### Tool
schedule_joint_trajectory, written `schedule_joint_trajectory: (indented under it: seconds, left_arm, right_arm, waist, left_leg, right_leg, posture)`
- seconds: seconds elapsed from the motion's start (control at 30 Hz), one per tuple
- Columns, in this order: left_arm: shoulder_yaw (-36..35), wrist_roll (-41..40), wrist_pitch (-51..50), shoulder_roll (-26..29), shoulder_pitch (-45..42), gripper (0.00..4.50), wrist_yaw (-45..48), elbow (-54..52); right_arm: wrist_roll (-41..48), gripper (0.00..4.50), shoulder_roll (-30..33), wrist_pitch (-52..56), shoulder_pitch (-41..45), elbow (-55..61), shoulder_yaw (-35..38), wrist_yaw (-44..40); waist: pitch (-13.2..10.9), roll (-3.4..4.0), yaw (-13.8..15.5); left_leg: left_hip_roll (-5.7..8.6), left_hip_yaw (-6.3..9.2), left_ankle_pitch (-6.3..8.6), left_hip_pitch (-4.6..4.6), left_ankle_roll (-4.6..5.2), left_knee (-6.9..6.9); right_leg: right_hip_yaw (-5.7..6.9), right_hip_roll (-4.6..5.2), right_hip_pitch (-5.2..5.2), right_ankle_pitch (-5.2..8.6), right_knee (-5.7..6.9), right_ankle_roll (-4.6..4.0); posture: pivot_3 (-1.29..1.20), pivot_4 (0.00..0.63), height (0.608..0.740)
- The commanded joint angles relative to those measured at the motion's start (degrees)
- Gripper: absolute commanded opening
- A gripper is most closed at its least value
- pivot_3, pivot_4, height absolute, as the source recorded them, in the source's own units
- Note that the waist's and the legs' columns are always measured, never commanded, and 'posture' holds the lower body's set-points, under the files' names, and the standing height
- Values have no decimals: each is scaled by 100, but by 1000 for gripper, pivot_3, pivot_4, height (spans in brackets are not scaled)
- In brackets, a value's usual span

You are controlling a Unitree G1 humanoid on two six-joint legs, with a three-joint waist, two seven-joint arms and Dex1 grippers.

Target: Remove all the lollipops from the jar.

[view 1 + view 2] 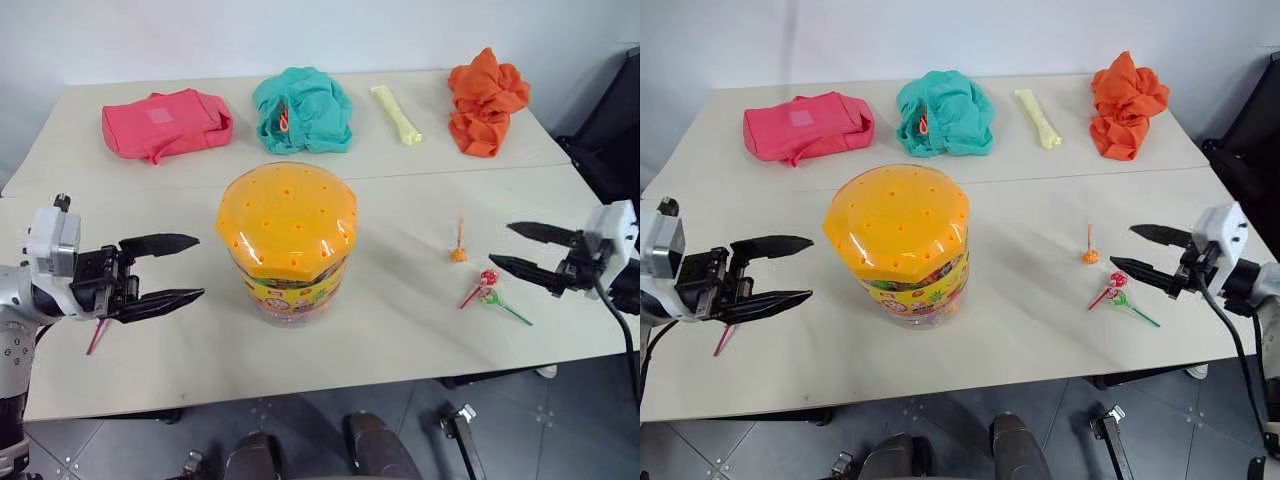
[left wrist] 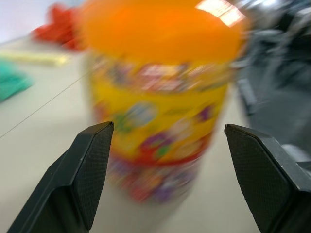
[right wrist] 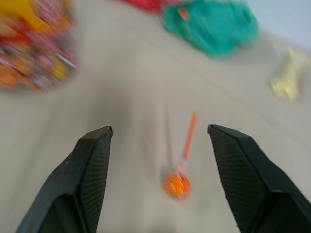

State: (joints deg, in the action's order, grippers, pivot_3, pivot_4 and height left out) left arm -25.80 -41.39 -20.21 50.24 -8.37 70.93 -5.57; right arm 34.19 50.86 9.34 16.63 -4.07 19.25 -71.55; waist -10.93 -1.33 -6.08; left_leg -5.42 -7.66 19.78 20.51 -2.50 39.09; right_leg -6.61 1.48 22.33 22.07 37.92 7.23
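The jar [image 1: 287,240] stands mid-table, a clear tub with an orange holed dome lid and a colourful label band. My left gripper [image 1: 200,267] is open, level and aimed at the jar's side from the left, a short gap away; the jar [image 2: 160,97] sits between its fingers in the left wrist view. My right gripper [image 1: 499,244] is open over the table's right side. Just in front of it lie three lollipops: an orange one [image 1: 459,254], a red one [image 1: 488,277] and a green one [image 1: 491,297]. A pink lollipop stick [image 1: 97,335] pokes out beneath my left gripper.
Along the back of the table lie a pink cloth [image 1: 165,123], a teal cloth [image 1: 302,110], a pale yellow tube [image 1: 396,114] and an orange cloth [image 1: 486,100]. A black chair [image 1: 620,120] stands off the table's right edge.
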Motion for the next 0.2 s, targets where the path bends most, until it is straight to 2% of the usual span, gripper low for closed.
schedule_joint_trajectory:
  seconds: [0.03,0.1,0.2]
  left_arm:
    - [-270,318,305,-52,219,3885,-298,146]
    - [-276,374,350,-134,308,3885,-443,168]
    - [-298,1007,879,-302,697,3885,-865,333]
  right_arm:
    - [343,4071,-214,-100,-241,1226,-198,-258]
    - [174,4462,-385,-315,-366,1557,-440,-279]
    - [-212,4462,-871,-703,-534,1859,-885,7]
  waist:
    - [0,0,-8]
    - [1,-3,5]
    - [1,-4,27]
  left_leg:
    - [-5,7,0,0,0,-3]
    - [-19,12,2,0,-3,-2]
    - [-17,8,4,4,-1,0]
  right_leg:
    - [3,-1,1,0,2,0]
    - [8,0,0,0,4,0]
    - [6,7,1,-1,0,0]
  posture:
    - [0,150,740]
    - [0,150,740]
    - [0,150,740]
